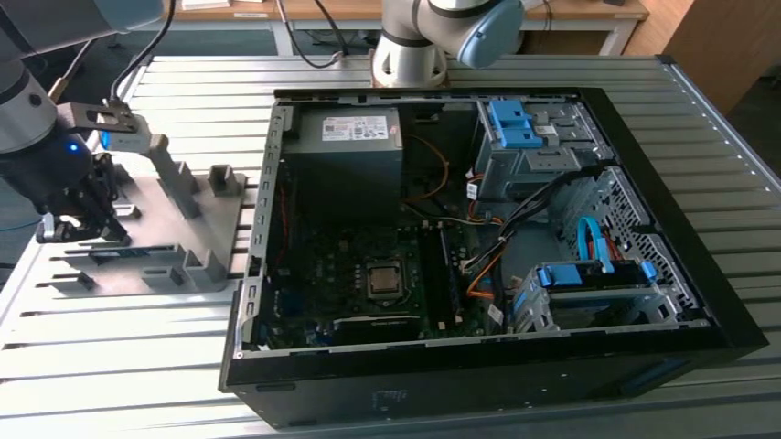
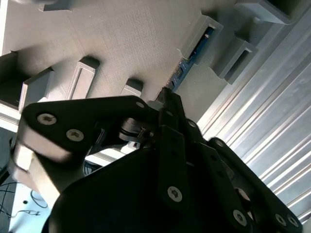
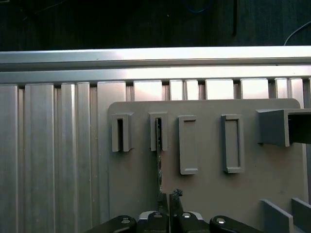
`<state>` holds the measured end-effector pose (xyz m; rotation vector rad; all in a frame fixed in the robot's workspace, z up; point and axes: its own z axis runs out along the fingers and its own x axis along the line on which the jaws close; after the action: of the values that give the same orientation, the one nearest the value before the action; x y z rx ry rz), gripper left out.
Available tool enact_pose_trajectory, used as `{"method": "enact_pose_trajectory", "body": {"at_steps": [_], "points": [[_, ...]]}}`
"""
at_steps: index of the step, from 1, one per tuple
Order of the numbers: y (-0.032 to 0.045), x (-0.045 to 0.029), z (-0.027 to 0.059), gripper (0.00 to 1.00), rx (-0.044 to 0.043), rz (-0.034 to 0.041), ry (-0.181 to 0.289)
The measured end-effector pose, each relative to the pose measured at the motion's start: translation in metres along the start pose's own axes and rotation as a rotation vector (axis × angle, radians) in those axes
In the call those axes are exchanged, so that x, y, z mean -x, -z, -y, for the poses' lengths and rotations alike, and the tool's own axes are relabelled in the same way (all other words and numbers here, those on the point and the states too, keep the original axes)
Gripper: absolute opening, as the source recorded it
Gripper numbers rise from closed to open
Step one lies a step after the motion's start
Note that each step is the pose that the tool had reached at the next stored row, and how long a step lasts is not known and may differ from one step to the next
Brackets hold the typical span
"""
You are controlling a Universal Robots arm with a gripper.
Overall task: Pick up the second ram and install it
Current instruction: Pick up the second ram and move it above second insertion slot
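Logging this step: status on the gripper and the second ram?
Black gripper shut on thin blue-green circuit-board ram stick. Stick on edge, far end in slot of grey fixture block. Nothing blocking it.

exterior looks down; wrist views probably hug fixture (image 3: 209,194).

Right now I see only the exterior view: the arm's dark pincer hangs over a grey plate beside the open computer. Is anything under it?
Observer: Yes. In both wrist views a thin blue-green ram stick stands on edge, one end in a grey slot block.
Operator: Is the pincer touching it?
Observer: In the first wrist view the pincer sits right at the stick's other end; whether it grips, I cannot tell.
Operator: Any more sticks there?
Observer: In the first wrist view the neighbouring slot block looks empty.
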<state>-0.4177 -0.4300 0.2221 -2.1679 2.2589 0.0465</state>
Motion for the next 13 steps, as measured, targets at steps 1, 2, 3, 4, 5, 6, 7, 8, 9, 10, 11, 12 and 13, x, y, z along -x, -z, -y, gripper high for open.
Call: {"method": "enact_pose_trajectory", "body": {"at_steps": [1,2,3,4,5,6,7,8,9,10,11,12,13], "points": [[0.0,0.0,0.0,0.16,0.0001,0.0,0.0],[0.0,0.0,0.0,0.23,0.0,0.0,0.0],[0.0,0.0,0.0,0.23,0.0,0.0,0.0],[0.0,0.0,0.0,0.23,0.0,0.0,0.0],[0.0,0.0,0.0,0.29,0.0,0.0,0.0],[0.0,0.0,0.0,0.29,0.0001,-0.0001,0.001],[-0.0001,0.0,0.0,0.29,0.0003,-0.0002,0.008],[-0.0002,0.0,0.0,0.29,0.0006,-0.0006,0.026],[-0.0003,0.0,0.0001,0.29,0.0011,-0.001,0.044],[-0.0004,0.0,0.0,0.29,0.0018,-0.0016,0.062],[-0.0005,0.0,0.0001,0.29,0.0021,-0.0024,0.08],[-0.0006,0.0,0.0001,0.29,0.0024,-0.004,0.093],[-0.0006,-0.0001,0.0001,0.29,0.0026,-0.0047,0.095]]}}
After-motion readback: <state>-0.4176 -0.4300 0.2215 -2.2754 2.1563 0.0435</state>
